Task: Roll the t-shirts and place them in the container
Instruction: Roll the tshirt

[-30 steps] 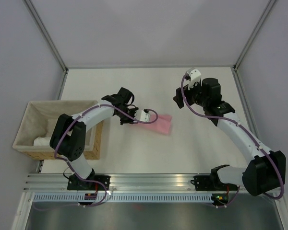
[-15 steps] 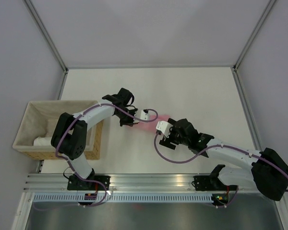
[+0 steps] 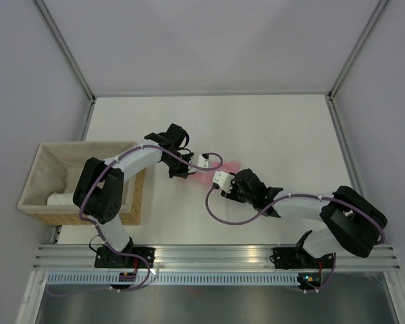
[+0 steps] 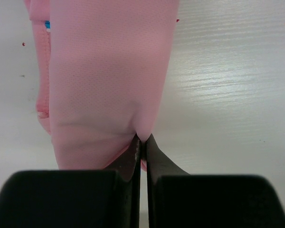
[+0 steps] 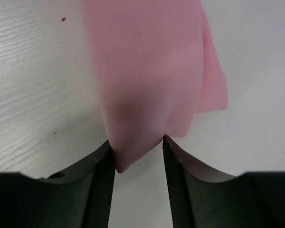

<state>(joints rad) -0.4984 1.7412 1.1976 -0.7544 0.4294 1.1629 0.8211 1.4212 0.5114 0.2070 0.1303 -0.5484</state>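
The light-pink t-shirt point(image 3: 233, 166) lies folded into a narrow strip on the white table, mostly hidden under the two grippers in the top view. My left gripper point(image 3: 191, 173) is shut on a pinch of the shirt's edge point(image 4: 104, 71), the jaws pressed together at the cloth point(image 4: 142, 138). My right gripper point(image 3: 220, 183) is at the shirt's opposite side. Its jaws stand apart point(image 5: 137, 142) with a corner of the pink cloth point(image 5: 142, 71) between them, touching both fingers. A small blue label point(image 4: 47, 24) shows at the shirt's left fold.
A woven wicker basket point(image 3: 136, 192) with beige lining stands at the left edge, next to the left arm, with a white rolled cloth point(image 3: 57, 199) inside. Metal frame posts and grey walls bound the table on the far, left and right sides.
My right arm has swung from the far right of the table down to the t-shirt and put its open jaws round the cloth's corner. My left gripper has stayed shut on the shirt.
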